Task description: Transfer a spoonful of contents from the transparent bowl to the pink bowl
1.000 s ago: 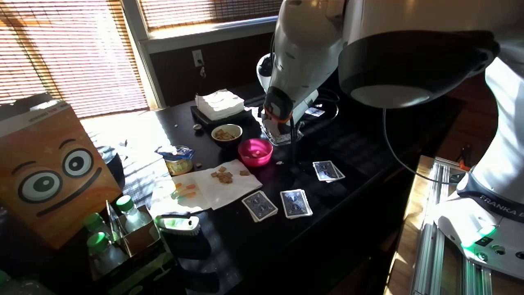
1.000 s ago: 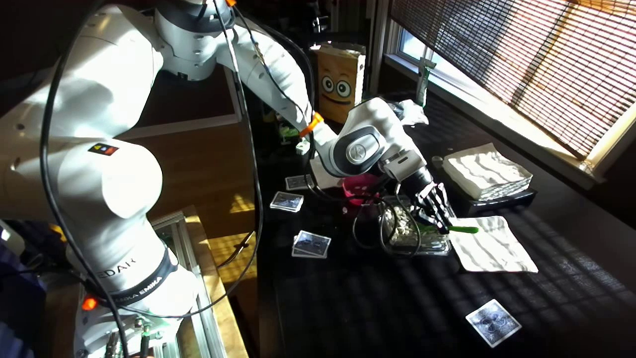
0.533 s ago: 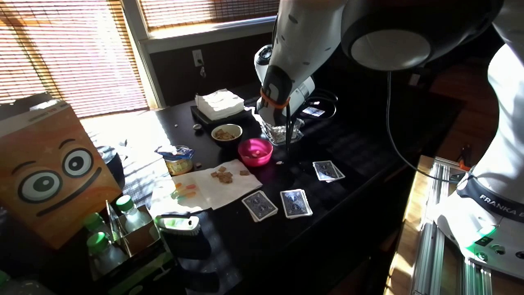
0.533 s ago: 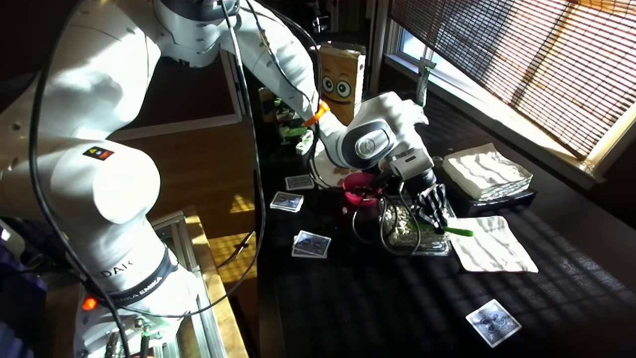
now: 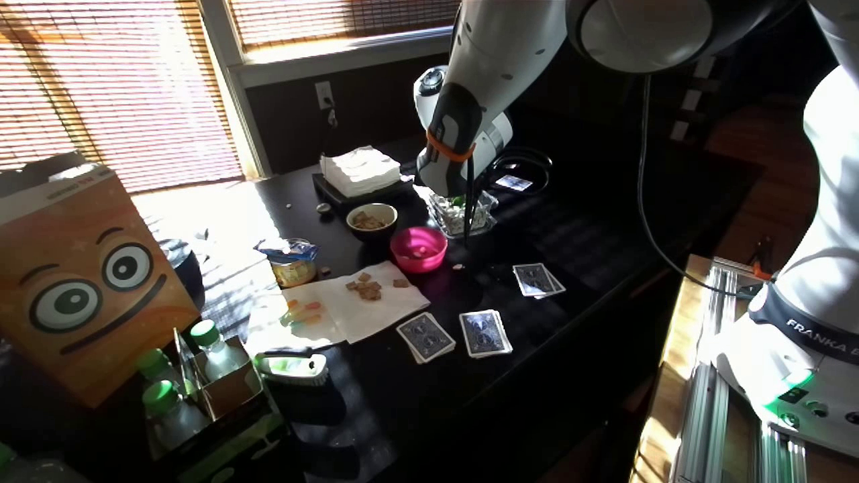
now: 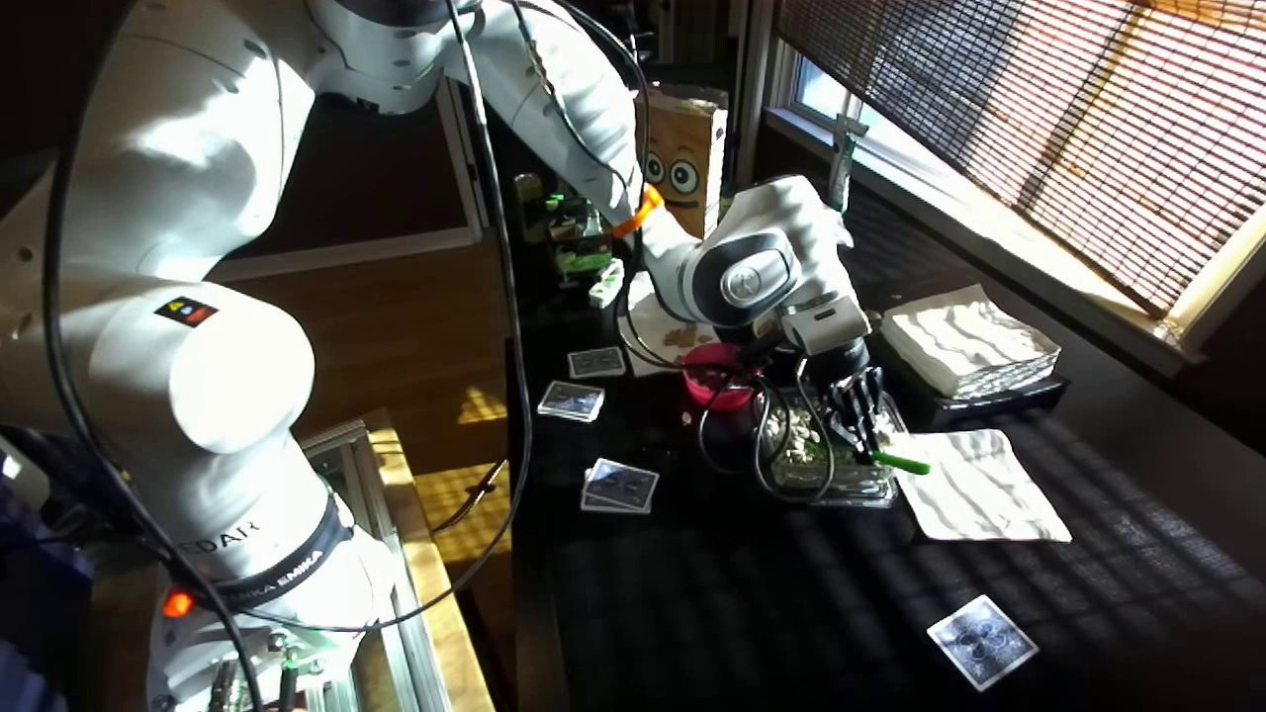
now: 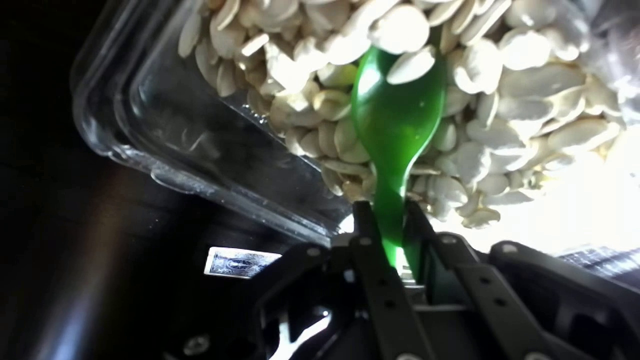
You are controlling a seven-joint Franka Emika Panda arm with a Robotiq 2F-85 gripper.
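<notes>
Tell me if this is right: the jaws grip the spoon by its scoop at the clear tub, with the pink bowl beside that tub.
One slip: in the wrist view the jaws grip the spoon by its handle, not its scoop, which lies among the seeds. The clear tub, with the pink bowl beside it, is as you say.

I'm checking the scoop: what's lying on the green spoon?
One pumpkin seed lies across the front of the green spoon; the rest of its visible hollow looks bare. Other seeds cover its tip, which therefore cannot be seen.
</notes>
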